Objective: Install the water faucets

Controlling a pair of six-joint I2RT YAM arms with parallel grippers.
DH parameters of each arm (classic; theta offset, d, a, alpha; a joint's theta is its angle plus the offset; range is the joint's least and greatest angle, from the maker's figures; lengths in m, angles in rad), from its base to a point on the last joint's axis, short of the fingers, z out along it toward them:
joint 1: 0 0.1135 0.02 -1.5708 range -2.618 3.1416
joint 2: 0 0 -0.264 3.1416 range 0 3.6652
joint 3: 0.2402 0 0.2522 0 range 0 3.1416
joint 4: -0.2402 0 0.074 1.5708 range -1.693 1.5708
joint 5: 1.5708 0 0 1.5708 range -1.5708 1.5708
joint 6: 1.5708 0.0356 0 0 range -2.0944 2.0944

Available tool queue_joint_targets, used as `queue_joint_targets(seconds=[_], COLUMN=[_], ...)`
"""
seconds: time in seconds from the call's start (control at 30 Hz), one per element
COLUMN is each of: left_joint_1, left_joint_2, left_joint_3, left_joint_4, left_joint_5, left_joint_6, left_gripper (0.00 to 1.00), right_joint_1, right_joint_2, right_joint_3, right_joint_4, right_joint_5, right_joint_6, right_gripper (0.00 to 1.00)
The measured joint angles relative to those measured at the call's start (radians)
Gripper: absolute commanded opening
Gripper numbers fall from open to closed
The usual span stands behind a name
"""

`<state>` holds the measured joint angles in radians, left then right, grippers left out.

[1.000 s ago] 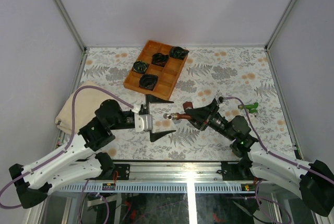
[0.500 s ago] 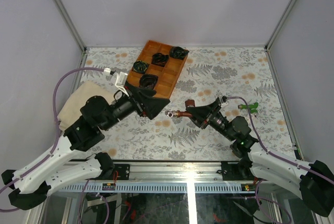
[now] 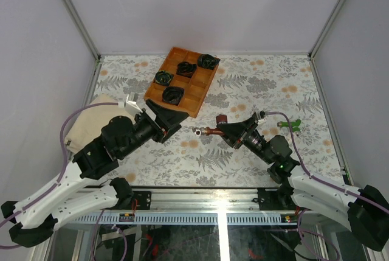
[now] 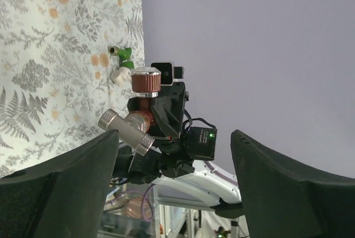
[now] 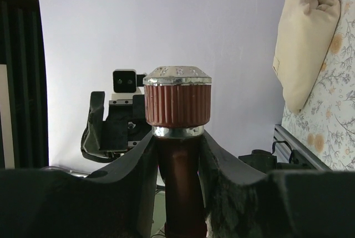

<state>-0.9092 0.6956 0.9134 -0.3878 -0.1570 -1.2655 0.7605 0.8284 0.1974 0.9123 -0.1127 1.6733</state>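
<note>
Above the tabletop (image 3: 255,84) middle the right fingers (image 5: 133,180) pinch the red faucet (image 5: 177,105), the left fingers (image 4: 66,177) face it spread and empty, and the green faucet (image 3: 293,125) lies by the right edge; neither seems installed.

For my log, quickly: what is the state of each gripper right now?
Left gripper: open, jaws wide apart, holding nothing.
Right gripper: closed on the red-brown faucet.

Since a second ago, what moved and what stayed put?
The left gripper swung from the middle toward the wooden tray, its jaws narrowing. The right gripper stayed shut on the red-brown faucet; the green faucet lay still.
</note>
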Motion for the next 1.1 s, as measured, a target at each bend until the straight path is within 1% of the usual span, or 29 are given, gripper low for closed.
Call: queue_joint_targets(seconds=[0.17, 0.23, 0.47, 0.57, 1.1], left_joint_1=[0.0, 0.0, 0.0, 0.0, 0.002], left_joint_2=[0.042, 0.062, 0.069, 0.08, 0.125], left_joint_3=[-0.014, -0.016, -0.037, -0.039, -0.064], left_joint_4=[-0.014, -0.021, -0.034, -0.033, -0.024], left_joint_5=[0.021, 0.029, 0.053, 0.068, 0.124], left_joint_6=[-0.111, -0.138, -0.222, -0.241, -0.283], left_gripper=[0.72, 0.72, 0.64, 0.6, 0.47], right_joint_1=[0.0, 0.0, 0.0, 0.0, 0.0], right_joint_2=[0.004, 0.004, 0.003, 0.003, 0.003], right_joint_3=[0.0, 0.0, 0.0, 0.0, 0.0], right_joint_4=[0.0, -0.001, 0.0, 0.0, 0.0], right_joint_5=[0.0, 0.001, 0.021, 0.024, 0.024], right_joint_6=[-0.009, -0.013, -0.026, -0.029, -0.043], right_gripper=[0.0, 0.0, 0.0, 0.0, 0.0])
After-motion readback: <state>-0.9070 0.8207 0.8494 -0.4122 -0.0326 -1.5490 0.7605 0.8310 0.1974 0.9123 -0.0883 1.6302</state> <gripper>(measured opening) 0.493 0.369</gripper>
